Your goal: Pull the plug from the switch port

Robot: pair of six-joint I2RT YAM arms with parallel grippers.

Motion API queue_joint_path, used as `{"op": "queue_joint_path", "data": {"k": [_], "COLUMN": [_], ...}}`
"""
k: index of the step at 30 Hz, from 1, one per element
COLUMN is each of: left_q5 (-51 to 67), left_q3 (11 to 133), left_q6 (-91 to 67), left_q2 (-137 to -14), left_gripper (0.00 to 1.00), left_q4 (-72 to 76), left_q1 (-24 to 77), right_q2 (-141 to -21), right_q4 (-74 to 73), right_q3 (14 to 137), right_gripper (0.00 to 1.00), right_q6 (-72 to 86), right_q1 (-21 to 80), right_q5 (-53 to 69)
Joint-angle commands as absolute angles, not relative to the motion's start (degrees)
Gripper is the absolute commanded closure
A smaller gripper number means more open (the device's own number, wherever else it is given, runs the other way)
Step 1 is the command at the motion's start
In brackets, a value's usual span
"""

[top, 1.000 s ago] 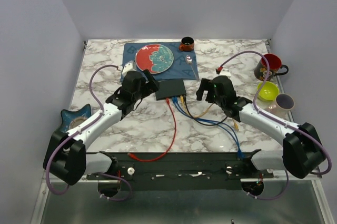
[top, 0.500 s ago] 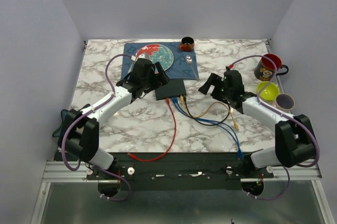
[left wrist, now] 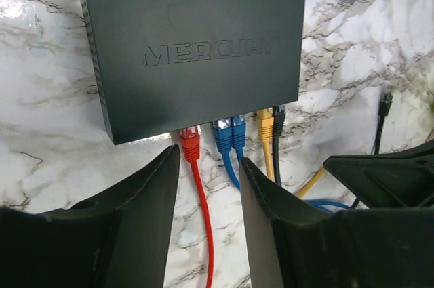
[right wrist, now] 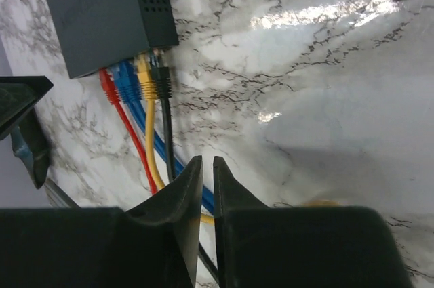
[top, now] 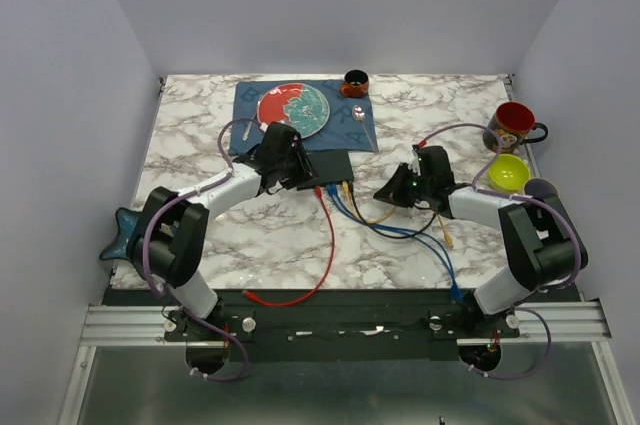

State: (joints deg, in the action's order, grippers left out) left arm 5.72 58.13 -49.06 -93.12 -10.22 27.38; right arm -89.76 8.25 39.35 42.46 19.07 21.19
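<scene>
The switch (left wrist: 190, 44) is a flat, nearly black box marked MERCURY, seen in the top view (top: 330, 165) near the placemat. Along its near edge sit a red plug (left wrist: 190, 142), two blue plugs (left wrist: 229, 135), a yellow plug (left wrist: 264, 125) and a black plug (left wrist: 279, 118). My left gripper (left wrist: 210, 159) is open just short of the red plug, its fingers either side of the red cable (left wrist: 202, 220) without touching it. My right gripper (right wrist: 207, 160) hovers right of the cables, all but shut, with only a thin slit and nothing in it. The plugs show at the switch (right wrist: 108, 10) there too.
A blue placemat (top: 362, 131) carries a red-and-teal plate (top: 294, 110) and a brown cup (top: 355, 82). A red mug (top: 515, 125), a yellow-green cup (top: 508, 173) and a pale cup (top: 541, 191) stand at the right. Loose cables (top: 400, 230) run toward the near edge.
Both arms have stretched lower and closer to the switch's port edge. Both grippers have narrowed from wide open, the right almost fully.
</scene>
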Motion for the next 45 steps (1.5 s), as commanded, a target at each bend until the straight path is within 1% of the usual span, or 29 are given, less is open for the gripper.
{"op": "queue_joint_path", "data": {"k": [1, 2, 3, 5, 6, 9, 12, 18, 24, 29, 33, 45], "left_q5": [7.3, 7.2, 7.1, 7.0, 6.9, 6.3, 5.9, 4.7, 4.0, 3.7, 4.0, 4.7], "left_q3": [59.6, 60.0, 60.6, 62.3, 63.0, 66.3, 68.9, 70.3, 75.5, 77.3, 77.4, 76.8], "left_q6": [-48.1, -48.2, -48.3, -48.3, -48.0, -47.1, -45.9, -44.9, -42.2, -41.1, -41.0, -40.9], "left_q2": [-96.3, -97.3, -97.6, -98.6, -98.9, -100.6, -102.7, -105.1, -108.8, -110.9, -112.0, -112.9], "left_gripper": [0.51, 0.51, 0.51, 0.5, 0.49, 0.48, 0.49, 0.49, 0.5, 0.5, 0.5, 0.5], "left_q4": [-11.9, -11.9, -11.7, -11.5, -11.7, -12.7, -13.9, -14.8, -18.8, -19.9, -20.2, -20.0], "left_q1": [27.2, 27.2, 27.2, 27.2, 27.2, 27.2, 27.2, 27.2, 27.2, 27.2, 27.1, 26.6], "right_q2": [-92.9, -93.3, -93.9, -94.3, -94.7, -95.4, -96.4, -103.0, -107.9, -109.9, -111.3, -114.0], "right_q4": [11.7, 12.0, 13.4, 15.5, 17.0, 19.6, 21.6, 21.4, 25.2, 26.7, 28.1, 33.1], "right_q3": [38.1, 38.1, 37.7, 37.3, 37.4, 38.0, 38.8, 45.1, 47.2, 48.2, 48.3, 47.5], "right_gripper": [0.78, 0.76, 0.69, 0.6, 0.51, 0.39, 0.36, 0.38, 0.41, 0.44, 0.49, 0.57], "right_q6": [42.5, 42.6, 42.9, 44.0, 44.3, 45.9, 46.8, 46.4, 47.7, 47.9, 47.9, 50.3], "right_q1": [21.1, 21.4, 21.8, 21.8, 21.8, 21.8, 21.8, 21.8, 21.6, 21.6, 21.3, 20.0], "right_q5": [22.5, 22.3, 22.4, 22.8, 23.1, 23.4, 22.9, 24.4, 26.3, 27.1, 27.6, 29.3]}}
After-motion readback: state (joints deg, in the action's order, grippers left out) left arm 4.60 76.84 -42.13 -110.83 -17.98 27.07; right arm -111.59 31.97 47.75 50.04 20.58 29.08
